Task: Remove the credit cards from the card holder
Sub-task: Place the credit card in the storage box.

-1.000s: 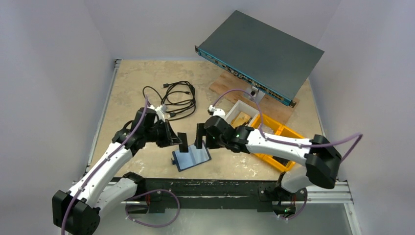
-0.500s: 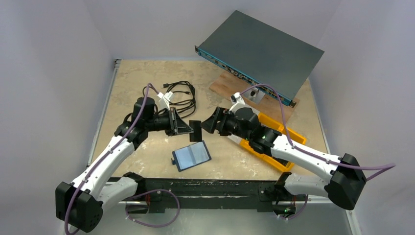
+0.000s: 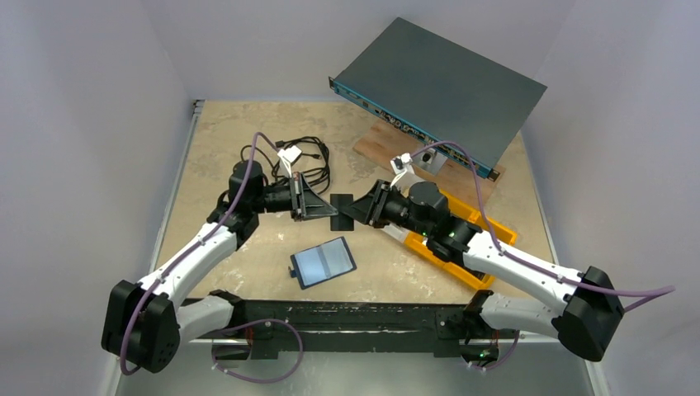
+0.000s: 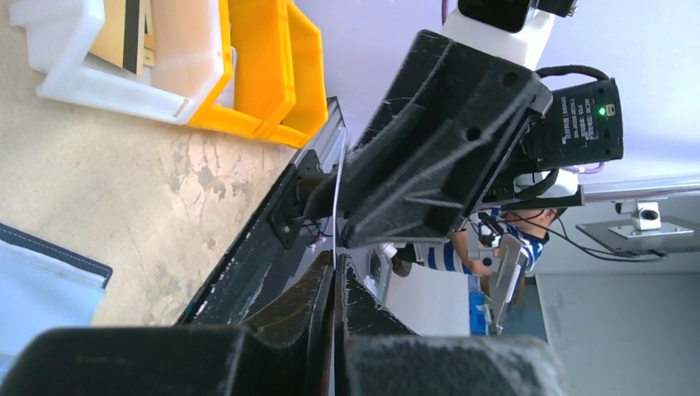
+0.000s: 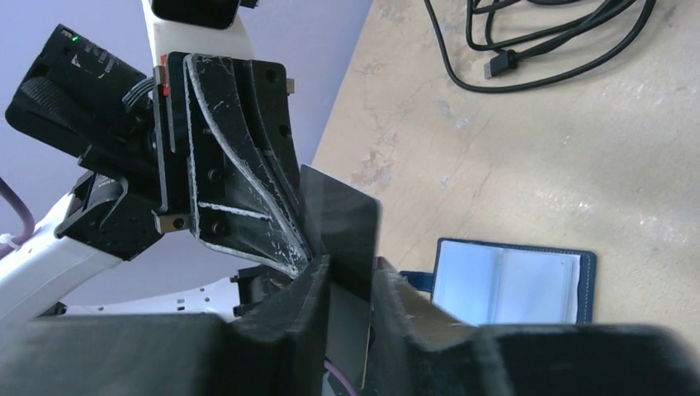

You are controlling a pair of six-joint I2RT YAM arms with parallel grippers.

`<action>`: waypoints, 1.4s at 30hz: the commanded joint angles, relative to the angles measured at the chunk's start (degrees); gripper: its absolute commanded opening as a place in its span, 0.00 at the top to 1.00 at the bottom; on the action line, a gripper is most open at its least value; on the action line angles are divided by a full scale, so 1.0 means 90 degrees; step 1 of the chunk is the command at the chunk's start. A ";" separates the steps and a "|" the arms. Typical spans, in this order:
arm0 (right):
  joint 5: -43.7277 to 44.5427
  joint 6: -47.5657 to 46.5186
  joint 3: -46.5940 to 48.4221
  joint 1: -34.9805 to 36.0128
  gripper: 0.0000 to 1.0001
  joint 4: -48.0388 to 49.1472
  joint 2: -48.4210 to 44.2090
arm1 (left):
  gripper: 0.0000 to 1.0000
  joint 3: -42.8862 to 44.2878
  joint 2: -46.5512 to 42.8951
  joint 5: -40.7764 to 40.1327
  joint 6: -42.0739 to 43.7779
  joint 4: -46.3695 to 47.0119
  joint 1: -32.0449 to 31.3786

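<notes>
The card holder (image 3: 323,262) lies open on the table near the front edge, its light blue inside up; it also shows in the right wrist view (image 5: 512,280) and at the edge of the left wrist view (image 4: 41,280). Above and behind it the two grippers meet in mid-air. My left gripper (image 3: 324,210) is shut on a thin dark credit card (image 3: 339,212), seen edge-on in its own view (image 4: 337,206). My right gripper (image 3: 350,213) faces it, its jaws standing narrowly apart around the card's other end (image 5: 342,223).
Yellow bins (image 3: 475,239) and a white bin (image 4: 82,66) sit to the right under the right arm. A coil of black cables (image 3: 301,165) lies behind the left arm. A grey network switch (image 3: 437,82) rests tilted on a wooden board (image 3: 376,144) at the back.
Both grippers rose from the card holder and moved back. The left carried the dark card up. The right swung round to face it, and its jaws narrowed around the card.
</notes>
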 commanded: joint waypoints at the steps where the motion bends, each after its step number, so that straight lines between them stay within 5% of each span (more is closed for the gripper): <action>1: -0.0418 0.0078 0.0057 -0.0045 0.89 0.0298 -0.0096 | 1.00 -0.0049 0.0038 0.0362 -0.0242 0.0812 0.0047; 2: -0.0476 0.0064 0.0103 -0.0046 0.99 0.0257 -0.0040 | 1.00 -0.0051 0.0050 0.0381 -0.0222 0.0801 0.0047; 6: -0.0480 0.0019 0.0180 -0.0056 1.00 0.0090 0.0046 | 0.91 -0.0088 0.0139 0.0443 -0.0170 0.0734 0.0047; 16: 0.1753 -0.0289 0.0761 -0.0066 1.00 -0.2398 -0.0509 | 0.36 0.0664 -0.0045 -0.0804 0.1916 -0.2733 0.0052; 28: 0.4509 0.0464 0.1834 -0.0636 1.00 -0.6966 0.0001 | 0.28 0.0879 0.0411 -0.1180 0.2426 -0.3277 0.0048; 42: 0.5546 0.0659 0.1826 -0.2039 1.00 -0.8428 0.0136 | 0.27 0.0881 0.0389 -0.1260 0.2538 -0.3476 0.0047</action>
